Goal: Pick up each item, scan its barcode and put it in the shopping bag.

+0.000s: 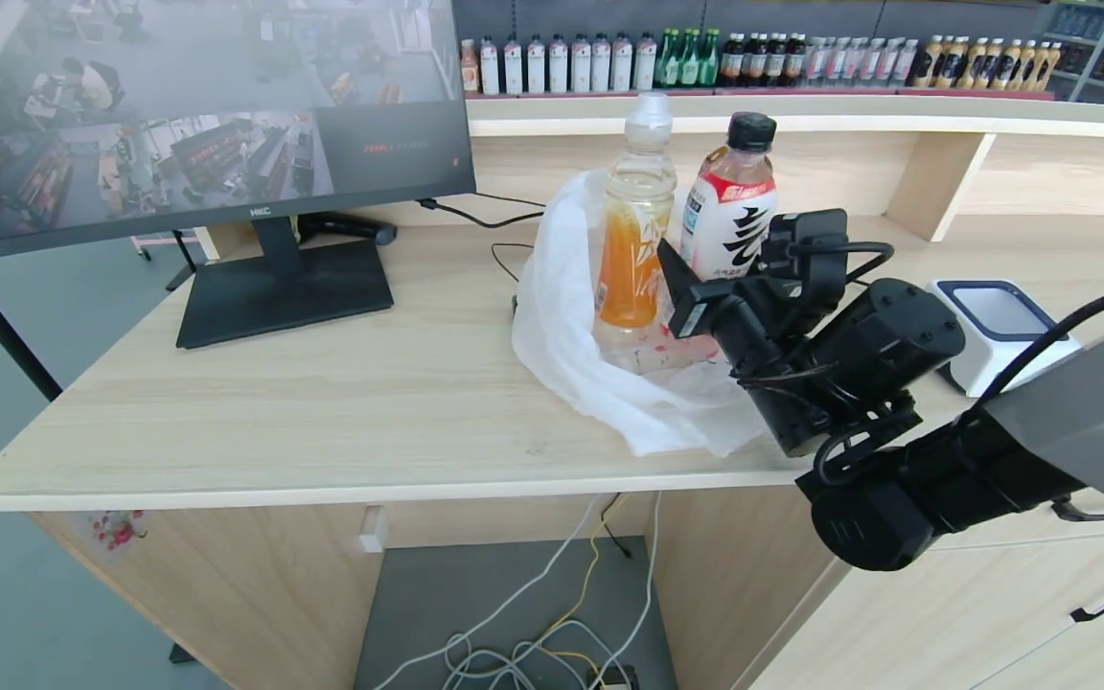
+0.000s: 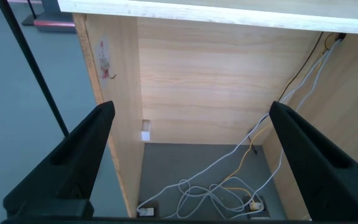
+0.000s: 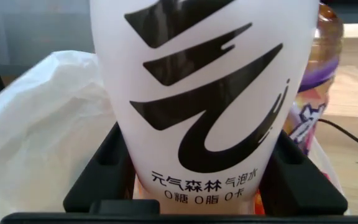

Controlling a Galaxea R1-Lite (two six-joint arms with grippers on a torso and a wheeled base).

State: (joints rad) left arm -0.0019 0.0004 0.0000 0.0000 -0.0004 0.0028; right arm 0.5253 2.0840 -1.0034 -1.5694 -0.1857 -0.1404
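Bottle (image 1: pixel 730 206) stands upright, cap up, in right jaws.

Light wooden counter (image 1: pixel 322 402); on it monitor (image 1: pixel 197 105), shopping bag (image 1: pixel 562 326), barcode scanner (image 1: pixel 1002 326)

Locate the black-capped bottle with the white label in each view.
Head view: black-capped bottle centre-right, gripped low by the right gripper.
Right wrist view: black-capped bottle central, close up.
Left wrist view: faces cables under the counter instead.
Shared landmark: white shopping bag.
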